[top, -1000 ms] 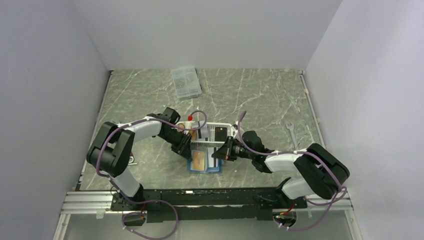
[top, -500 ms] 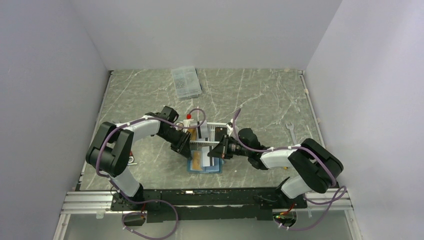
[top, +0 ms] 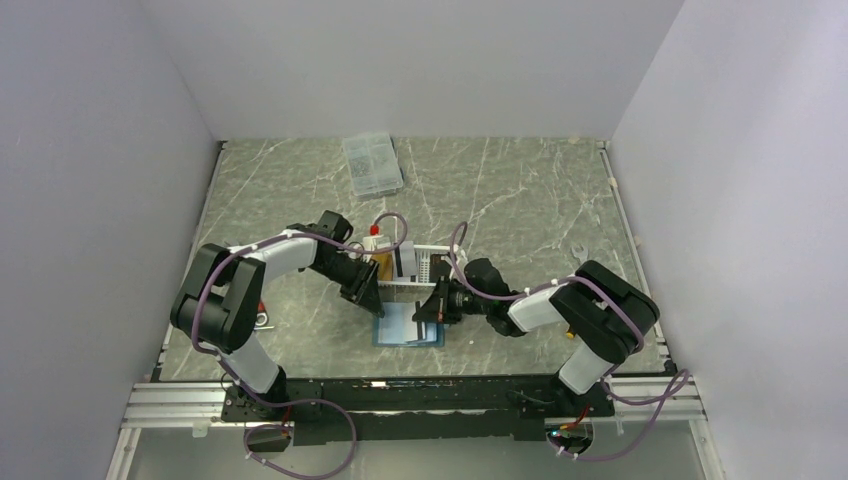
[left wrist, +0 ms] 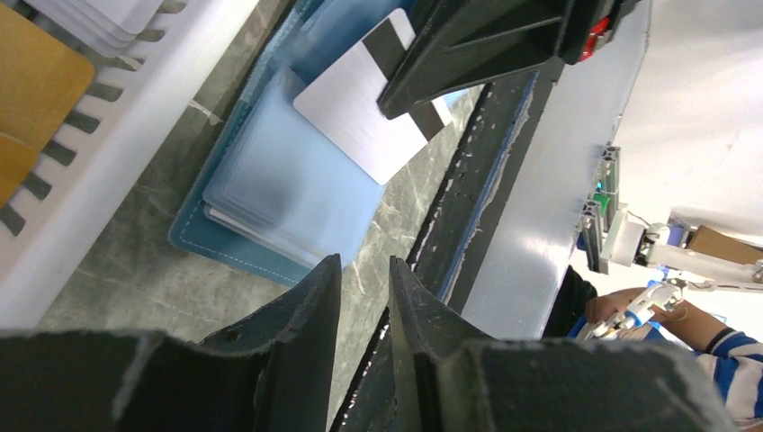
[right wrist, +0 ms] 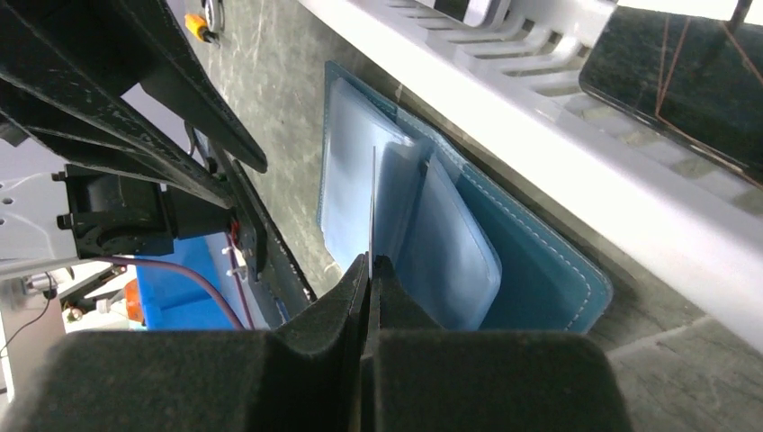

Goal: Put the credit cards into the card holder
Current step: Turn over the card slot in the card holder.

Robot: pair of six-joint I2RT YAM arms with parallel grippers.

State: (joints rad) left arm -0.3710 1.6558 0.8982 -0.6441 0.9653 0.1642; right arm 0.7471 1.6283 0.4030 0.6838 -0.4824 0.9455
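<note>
the right gripper (right wrist: 371, 261) has pushed further left and now pinches a grey card (left wrist: 360, 117) on edge, clamped tight, over the open blue card holder (right wrist: 540, 261). the holder lies on the table (top: 520, 200) in front of the white basket (left wrist: 135, 126). the left gripper (left wrist: 364, 265) hangs near, jaws slightly apart, empty.

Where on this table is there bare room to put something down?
Bare marble lies at the back, between the clear box and the right wall. The middle is crowded: the left tool, the right tool gripping a grey card, the white basket and the card holder all meet there.
</note>
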